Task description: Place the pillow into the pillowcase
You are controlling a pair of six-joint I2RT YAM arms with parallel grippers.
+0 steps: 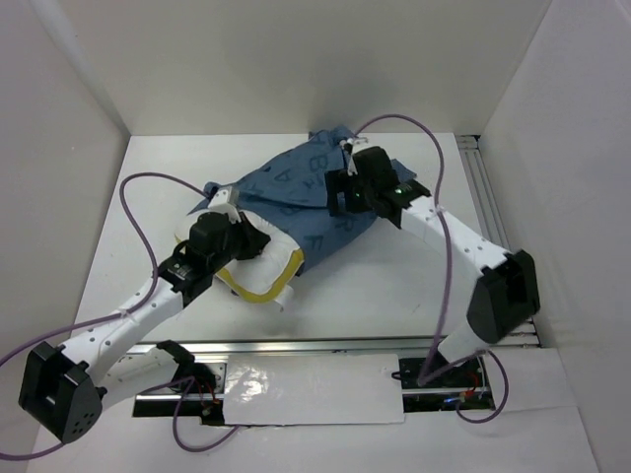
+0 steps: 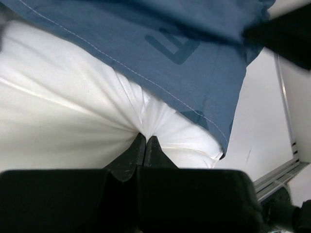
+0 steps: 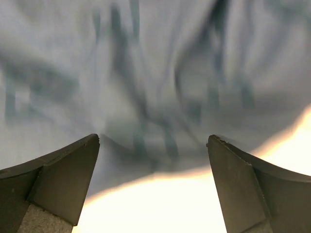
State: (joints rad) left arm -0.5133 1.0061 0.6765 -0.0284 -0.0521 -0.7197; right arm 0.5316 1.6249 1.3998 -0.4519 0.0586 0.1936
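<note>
The dark blue pillowcase [image 1: 306, 187] lies rumpled at the middle back of the table, covering the far part of the white pillow [image 1: 258, 258], whose yellow-piped end sticks out toward the near left. My left gripper [image 1: 234, 212] is shut on a pinch of the pillow's white fabric [image 2: 63, 116], just below the pillowcase hem [image 2: 160, 43]; radiating wrinkles run to its fingertips [image 2: 138, 145]. My right gripper [image 1: 337, 195] hovers over the case's right side. In the right wrist view it [image 3: 153, 145] stands wide open with nothing between its fingers, above the blurred blue pillowcase [image 3: 146, 73].
White walls enclose the table on the left, back and right. A metal rail [image 1: 493, 197] runs along the right edge, another along the near edge [image 1: 325, 345]. A white sheet [image 1: 315, 389] lies between the arm bases. Purple cables loop over both arms.
</note>
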